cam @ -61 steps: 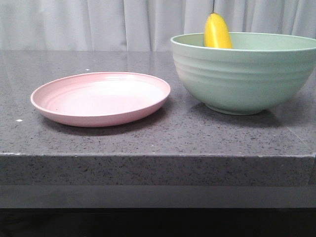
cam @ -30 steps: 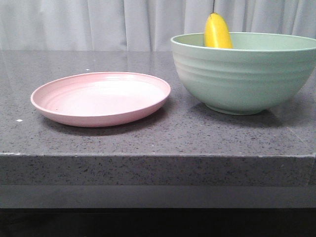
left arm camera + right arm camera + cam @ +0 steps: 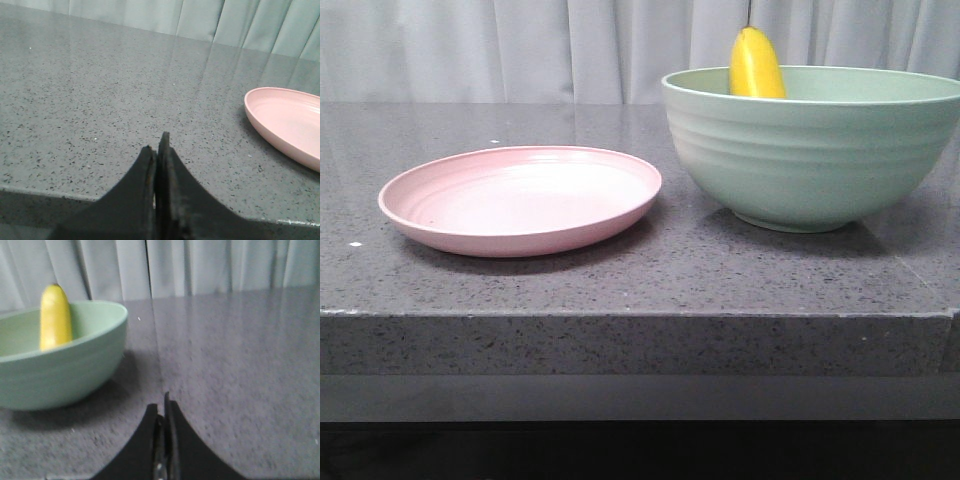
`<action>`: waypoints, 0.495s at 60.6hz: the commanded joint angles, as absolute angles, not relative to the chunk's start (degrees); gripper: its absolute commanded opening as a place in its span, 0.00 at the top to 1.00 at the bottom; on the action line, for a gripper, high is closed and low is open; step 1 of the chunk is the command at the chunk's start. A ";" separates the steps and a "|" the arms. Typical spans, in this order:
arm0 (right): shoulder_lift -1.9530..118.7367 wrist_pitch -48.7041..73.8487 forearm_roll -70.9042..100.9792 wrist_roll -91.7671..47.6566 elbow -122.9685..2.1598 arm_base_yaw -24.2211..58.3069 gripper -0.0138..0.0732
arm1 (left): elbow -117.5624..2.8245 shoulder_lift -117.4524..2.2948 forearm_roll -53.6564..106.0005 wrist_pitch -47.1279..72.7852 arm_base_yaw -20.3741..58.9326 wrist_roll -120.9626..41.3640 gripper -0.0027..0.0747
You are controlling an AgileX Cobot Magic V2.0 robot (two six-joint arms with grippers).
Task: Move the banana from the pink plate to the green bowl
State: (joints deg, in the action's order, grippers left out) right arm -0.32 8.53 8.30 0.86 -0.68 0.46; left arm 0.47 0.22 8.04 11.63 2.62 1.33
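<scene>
The banana (image 3: 757, 64) stands on end inside the green bowl (image 3: 815, 150), its yellow tip rising above the rim; the right wrist view shows the banana (image 3: 55, 316) leaning on the far inner wall of the bowl (image 3: 60, 365). The pink plate (image 3: 520, 198) lies bare to the bowl's left, and its edge (image 3: 287, 125) shows in the left wrist view. My left gripper (image 3: 156, 145) is shut on nothing, low over the counter, away from the plate. My right gripper (image 3: 161, 405) is shut on nothing, apart from the bowl. Neither gripper appears in the front view.
Plate and bowl rest on a dark speckled stone counter (image 3: 640, 280) whose front edge runs across the front view. A pale curtain (image 3: 570, 45) hangs behind the counter.
The front view has shifted a few pixels, so plate and bowl sit slightly further left in it. The banana stays in the bowl as before.
</scene>
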 commanded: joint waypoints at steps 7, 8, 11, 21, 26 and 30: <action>-1.93 6.80 7.44 1.33 1.55 -1.01 0.91 | 0.66 1.30 8.29 6.68 2.56 1.83 0.99; -1.93 7.01 7.44 1.33 1.55 -1.01 0.91 | 0.66 1.30 8.29 6.68 2.56 1.83 0.99; -1.93 7.07 7.44 1.33 1.55 -1.01 0.91 | 0.66 1.30 8.29 6.68 2.56 1.83 0.99; -1.93 6.94 7.44 1.33 1.55 -1.01 0.91 | 0.66 1.30 8.29 6.68 2.56 1.83 0.99; -1.93 6.94 7.44 1.33 1.55 -1.01 0.91 | 0.66 1.30 8.29 6.68 2.56 1.83 0.99; -1.93 6.94 7.44 1.33 1.55 -1.01 0.91 | 0.66 1.30 8.29 6.68 2.56 1.83 0.99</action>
